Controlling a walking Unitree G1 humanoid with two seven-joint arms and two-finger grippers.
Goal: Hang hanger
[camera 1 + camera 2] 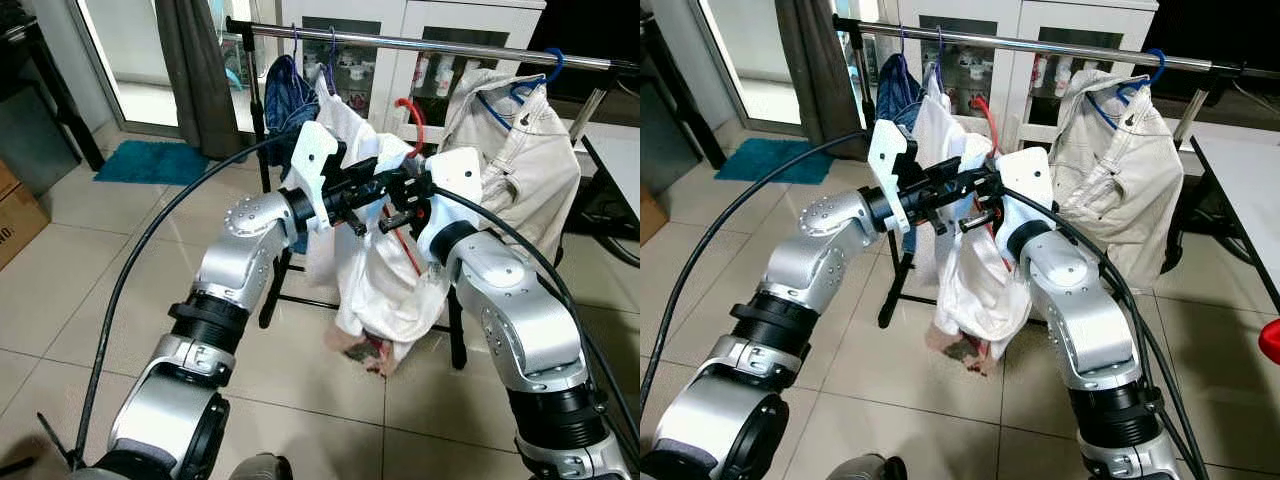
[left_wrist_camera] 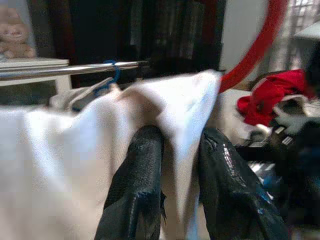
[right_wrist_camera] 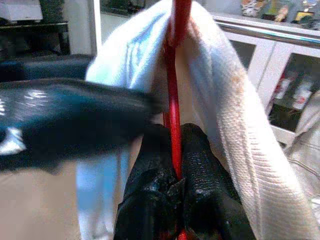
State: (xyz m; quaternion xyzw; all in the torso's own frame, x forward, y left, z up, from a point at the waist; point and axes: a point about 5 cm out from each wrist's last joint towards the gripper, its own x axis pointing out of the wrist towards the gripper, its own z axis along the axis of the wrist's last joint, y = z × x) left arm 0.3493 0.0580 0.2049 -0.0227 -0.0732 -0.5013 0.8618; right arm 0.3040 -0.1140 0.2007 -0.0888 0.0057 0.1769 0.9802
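A red hanger [image 1: 410, 112] carries a white garment [image 1: 390, 290] that hangs down almost to the floor. Only my right gripper holds it just below the metal rail [image 1: 430, 42] of the clothes rack. In the right wrist view my right gripper [image 3: 176, 135] is shut on the hanger's red shaft [image 3: 173, 115]. My left gripper [image 2: 177, 145] is open around a fold of the white garment [image 2: 65, 165], with cloth between its fingers [image 2: 142, 150]. In the head views the two grippers meet in front of the garment's top, left gripper [image 1: 383, 186] above right gripper [image 1: 396, 218]. The hanger's hook is lower than the rail.
A beige jacket [image 1: 510, 150] hangs on a blue hanger at the rail's right; a blue garment [image 1: 285, 95] hangs at its left. White cabinets stand behind. A teal mat [image 1: 150, 160] and a cardboard box [image 1: 15, 215] lie to the left, a white table [image 1: 620, 160] to the right.
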